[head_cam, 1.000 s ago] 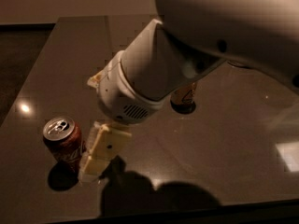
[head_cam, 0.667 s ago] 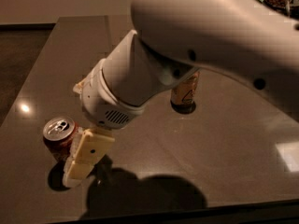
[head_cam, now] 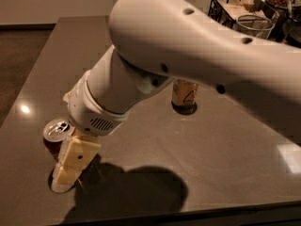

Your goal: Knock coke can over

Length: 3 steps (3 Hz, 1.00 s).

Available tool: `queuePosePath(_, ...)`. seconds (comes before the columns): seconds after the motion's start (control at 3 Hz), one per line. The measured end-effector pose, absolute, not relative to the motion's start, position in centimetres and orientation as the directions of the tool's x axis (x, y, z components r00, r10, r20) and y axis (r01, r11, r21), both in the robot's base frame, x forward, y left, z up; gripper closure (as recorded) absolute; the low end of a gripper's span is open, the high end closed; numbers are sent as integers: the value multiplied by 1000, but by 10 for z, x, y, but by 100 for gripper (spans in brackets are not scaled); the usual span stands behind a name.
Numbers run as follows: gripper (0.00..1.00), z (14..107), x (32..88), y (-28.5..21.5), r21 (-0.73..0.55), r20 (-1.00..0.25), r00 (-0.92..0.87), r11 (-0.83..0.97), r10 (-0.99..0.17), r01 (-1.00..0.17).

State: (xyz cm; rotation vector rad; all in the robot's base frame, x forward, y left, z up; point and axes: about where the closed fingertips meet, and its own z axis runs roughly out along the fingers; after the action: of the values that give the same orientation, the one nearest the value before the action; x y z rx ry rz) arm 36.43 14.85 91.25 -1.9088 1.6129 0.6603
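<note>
Logged the coke can [head_cam: 55,134] standing upright near the front left corner of the dark, glossy bench [head_cam: 221,149], silver top and pull tab facing up, red side mostly hidden. Found the hand [head_cam: 66,177] low at the can's near right side as viewed, cream-coloured, tilted down and to the left, tip well above the bench surface. Saw it overlapping the can's lower body from this angle; could not tell touching from just beside. Found the hand released, not clenched. Traced the hand up into a ribbed white wrist [head_cam: 94,117] with a vent grille, then into the thick white arm [head_cam: 188,41] sweeping across the upper view to the right edge. Noted a gold can [head_cam: 184,94] upright farther back near bench centre, partly hidden behind the arm, well apart from the coke can. Recorded a black wire basket [head_cam: 225,6] and a clear glass bowl [head_cam: 254,25] at the far right corner. Marked a broad arm shadow [head_cam: 136,192] on the bench toward the front edge, and a small light glint [head_cam: 24,109] at the left.
</note>
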Motion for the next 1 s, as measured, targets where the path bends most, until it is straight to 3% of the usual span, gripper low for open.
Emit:
queuePosePath(0.33, 15, 905, 363, 156, -77, -671, 155, -141, -725, -987)
queuePosePath(1.0, 62, 903, 370, 160, -9, -661, 119, -151, -741, -989)
